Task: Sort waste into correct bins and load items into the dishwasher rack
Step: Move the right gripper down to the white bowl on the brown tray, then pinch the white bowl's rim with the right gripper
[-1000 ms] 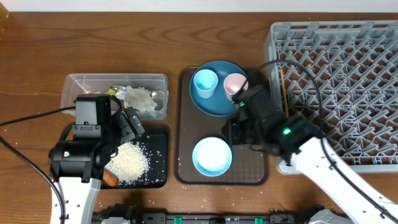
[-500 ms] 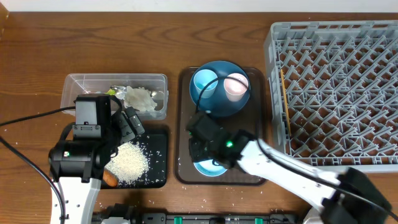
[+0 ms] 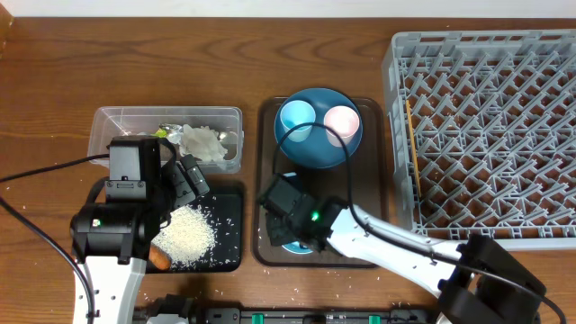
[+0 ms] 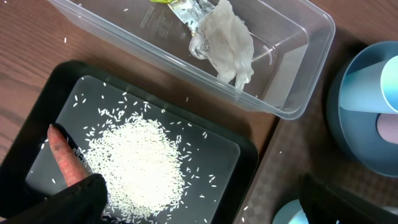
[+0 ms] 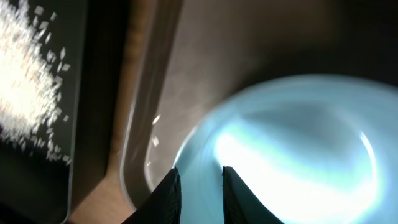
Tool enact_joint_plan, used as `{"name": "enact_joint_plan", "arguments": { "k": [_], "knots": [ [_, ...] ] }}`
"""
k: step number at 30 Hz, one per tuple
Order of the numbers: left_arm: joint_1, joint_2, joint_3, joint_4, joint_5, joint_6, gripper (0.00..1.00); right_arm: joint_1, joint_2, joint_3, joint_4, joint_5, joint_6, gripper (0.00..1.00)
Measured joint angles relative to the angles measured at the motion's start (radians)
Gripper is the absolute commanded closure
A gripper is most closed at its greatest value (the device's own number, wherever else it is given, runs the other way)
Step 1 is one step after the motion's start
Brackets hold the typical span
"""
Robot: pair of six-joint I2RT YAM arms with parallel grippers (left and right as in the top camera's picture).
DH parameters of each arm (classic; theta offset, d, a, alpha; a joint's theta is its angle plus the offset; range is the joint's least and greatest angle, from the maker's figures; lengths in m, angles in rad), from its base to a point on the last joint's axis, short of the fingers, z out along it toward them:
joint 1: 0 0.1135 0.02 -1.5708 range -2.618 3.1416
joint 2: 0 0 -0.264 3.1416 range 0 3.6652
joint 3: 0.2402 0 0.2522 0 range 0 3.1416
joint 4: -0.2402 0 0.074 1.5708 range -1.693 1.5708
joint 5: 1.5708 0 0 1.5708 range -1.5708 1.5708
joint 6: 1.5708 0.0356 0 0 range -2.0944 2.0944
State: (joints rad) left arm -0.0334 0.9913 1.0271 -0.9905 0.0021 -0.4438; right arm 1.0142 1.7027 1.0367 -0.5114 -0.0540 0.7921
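Observation:
My right gripper (image 5: 200, 171) stands narrowly open astride the left rim of the pale bowl (image 5: 292, 143), one finger outside and one inside. From overhead this gripper (image 3: 286, 220) and its arm cover most of the bowl (image 3: 292, 245). A blue plate (image 3: 315, 151) carries a light-blue cup (image 3: 295, 120) and a pink cup (image 3: 341, 121). My left gripper (image 4: 205, 214) hangs wide open and empty over the black tray (image 4: 244, 155), which holds rice (image 4: 134, 168) and a carrot (image 4: 62, 158). The clear tub (image 4: 311, 37) holds crumpled paper (image 4: 227, 40). The grey rack (image 3: 486, 135) stands at the right.
The bowl and plate sit on a brown serving tray (image 3: 265, 135) in the middle. Wooden chopsticks (image 3: 411, 148) lie along the rack's left side. A yellow-green wrapper (image 3: 164, 132) lies in the tub. Loose rice grains are scattered on the wood near the front edge.
My right arm has swung left across the brown tray, from the bowl's right side to its left rim. The left arm has not moved.

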Motion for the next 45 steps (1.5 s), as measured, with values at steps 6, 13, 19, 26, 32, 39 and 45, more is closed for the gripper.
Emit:
{"name": "enact_joint_plan", "arguments": {
  "k": [6,13,19,26,32,39,45],
  "knots": [
    [0.000,0.000,0.000,0.000,0.000,0.000,0.00,0.042,0.000,0.000,0.000,-0.002,0.006,0.74],
    [0.000,0.000,0.000,0.000,0.000,0.000,0.00,0.045,0.000,0.000,0.000,-0.002,0.008,0.73],
    [0.000,0.000,0.000,0.000,0.000,0.000,0.00,0.045,0.000,0.001,-0.003,-0.002,0.008,0.71],
    [0.000,0.000,0.000,0.000,0.000,0.000,0.00,0.044,0.000,0.050,-0.024,-0.002,-0.027,0.70],
    [0.000,0.000,0.000,0.000,0.000,0.000,0.00,0.045,0.000,0.061,-0.039,-0.002,-0.040,0.70],
    [0.000,0.000,0.000,0.000,0.000,0.000,0.00,0.050,0.000,0.061,-0.038,0.002,-0.042,0.70],
    [0.000,0.000,0.000,0.000,0.000,0.000,0.00,0.078,0.000,0.061,-0.038,0.002,-0.042,0.70]
  ]
}}
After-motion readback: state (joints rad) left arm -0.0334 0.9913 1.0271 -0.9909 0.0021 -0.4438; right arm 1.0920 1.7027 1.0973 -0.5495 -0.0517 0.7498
